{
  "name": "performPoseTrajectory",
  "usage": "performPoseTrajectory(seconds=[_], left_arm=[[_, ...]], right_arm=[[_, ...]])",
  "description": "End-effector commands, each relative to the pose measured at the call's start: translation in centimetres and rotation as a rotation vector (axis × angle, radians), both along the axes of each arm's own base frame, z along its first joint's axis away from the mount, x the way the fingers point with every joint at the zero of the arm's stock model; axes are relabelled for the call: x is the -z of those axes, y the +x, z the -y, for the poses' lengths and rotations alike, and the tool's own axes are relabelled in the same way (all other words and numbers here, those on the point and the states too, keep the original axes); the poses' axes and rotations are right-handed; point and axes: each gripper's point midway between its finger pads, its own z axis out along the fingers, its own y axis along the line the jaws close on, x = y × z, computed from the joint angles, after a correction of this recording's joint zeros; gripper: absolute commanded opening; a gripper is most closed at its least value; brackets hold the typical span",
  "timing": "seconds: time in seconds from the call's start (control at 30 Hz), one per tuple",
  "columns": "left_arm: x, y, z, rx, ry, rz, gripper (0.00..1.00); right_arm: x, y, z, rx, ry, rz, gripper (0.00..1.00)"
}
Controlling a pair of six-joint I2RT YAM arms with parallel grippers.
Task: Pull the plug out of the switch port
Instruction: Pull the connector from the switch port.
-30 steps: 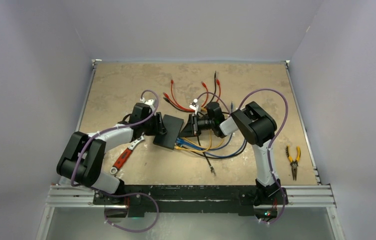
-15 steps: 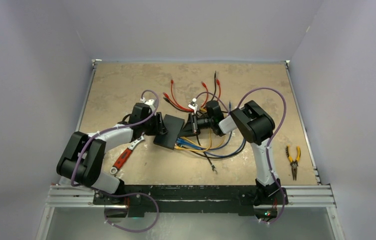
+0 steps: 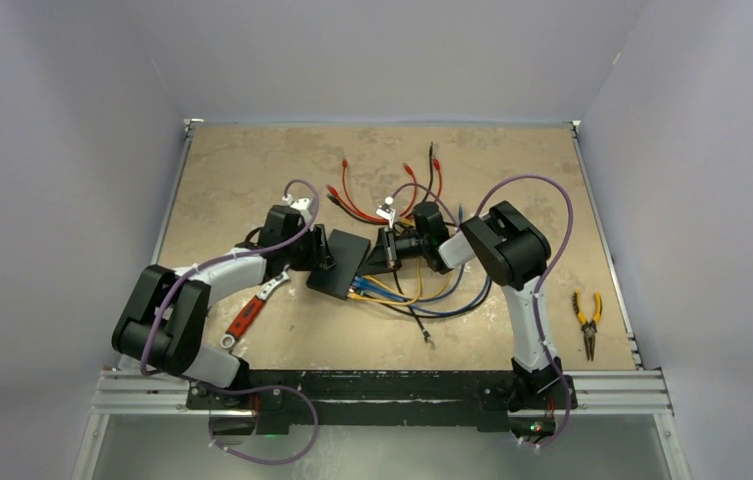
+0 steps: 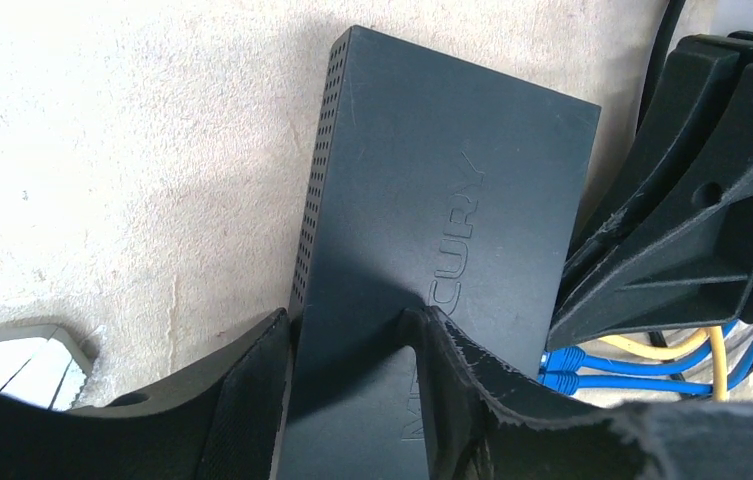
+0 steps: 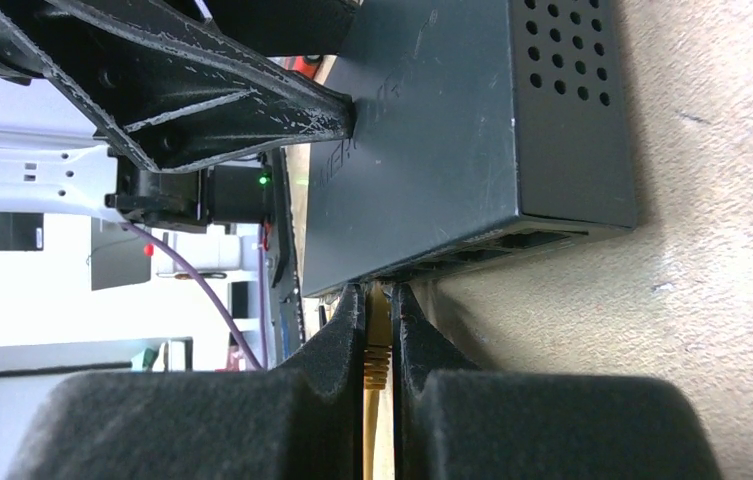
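Two robot arms meet over a matte black switch (image 3: 339,262) lying near the middle of a tan table (image 3: 232,170), with its row of sockets turned toward the right arm. The left gripper (image 4: 352,345) is partly open over the side of the box nearest its own arm. One of its fingers (image 4: 252,385) sits against the perforated side wall and the other presses on the lettered top face. The right gripper (image 5: 377,320) comes in from the opposite side, its foam pads (image 5: 332,345) pinched tight on a yellow plug (image 5: 376,352) whose tip meets the socket row. Whether that plug is fully seated cannot be told. Blue cables (image 4: 602,380) run to the same edge just beside it, and loose loops of blue, yellow and black wire trail over the table toward the arm bases. Red leads (image 3: 352,207) lie scattered beyond the switch. A red-handled wrench (image 3: 245,318) rests beside the left arm, and yellow-handled pliers (image 3: 586,320) lie well apart near the table's right edge.
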Motion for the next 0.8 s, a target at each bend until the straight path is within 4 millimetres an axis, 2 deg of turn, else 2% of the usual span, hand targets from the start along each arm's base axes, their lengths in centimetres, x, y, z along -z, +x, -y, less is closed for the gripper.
performPoseTrajectory(seconds=[0.0, 0.2, 0.33, 0.43, 0.53, 0.77], left_arm=[[3.2, -4.8, -0.4, 0.042, 0.068, -0.198, 0.5], [-0.2, -3.8, -1.1, 0.04, 0.154, -0.081, 0.58], [-2.9, -3.6, 0.4, 0.084, 0.289, 0.029, 0.6], [-4.0, -3.8, 2.0, 0.124, 0.344, 0.087, 0.61], [-4.4, -4.0, 3.4, 0.162, 0.344, 0.131, 0.61], [-3.7, -4.5, 5.6, 0.235, 0.36, 0.136, 0.61]], right_arm=[[0.8, -1.5, -0.6, -0.024, -0.004, 0.068, 0.0], [-0.2, -1.4, -0.5, -0.021, 0.014, 0.092, 0.0], [0.0, -1.1, -0.6, -0.02, -0.002, 0.092, 0.0], [0.4, -0.9, -0.6, -0.018, -0.021, 0.087, 0.0], [0.6, -0.9, -0.5, -0.016, -0.029, 0.084, 0.0], [0.7, -0.9, -0.4, -0.014, -0.04, 0.088, 0.0]])
